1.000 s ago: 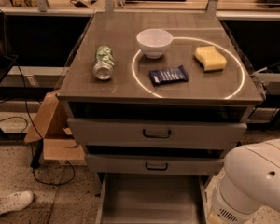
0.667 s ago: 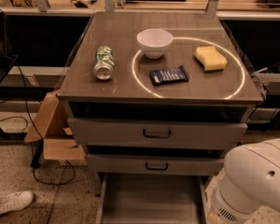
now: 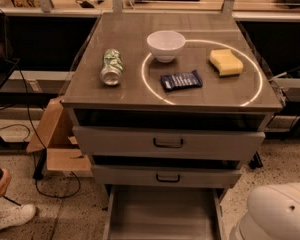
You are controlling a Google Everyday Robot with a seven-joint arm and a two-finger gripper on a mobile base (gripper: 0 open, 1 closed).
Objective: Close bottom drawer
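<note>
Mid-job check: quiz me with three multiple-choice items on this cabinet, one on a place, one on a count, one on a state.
1. The can lies where? A) left part of the cabinet top B) its right part C) the floor
2. How many drawers show a dark loop handle? A) none B) two C) four
3. The bottom drawer is: A) shut flush B) pulled out C) taken away

1 A: it lies left of the bowl.
2 B: top drawer and middle drawer each carry one.
3 B: its grey inside shows.
The gripper is out of view; only a white robot shell shows lower right.
</note>
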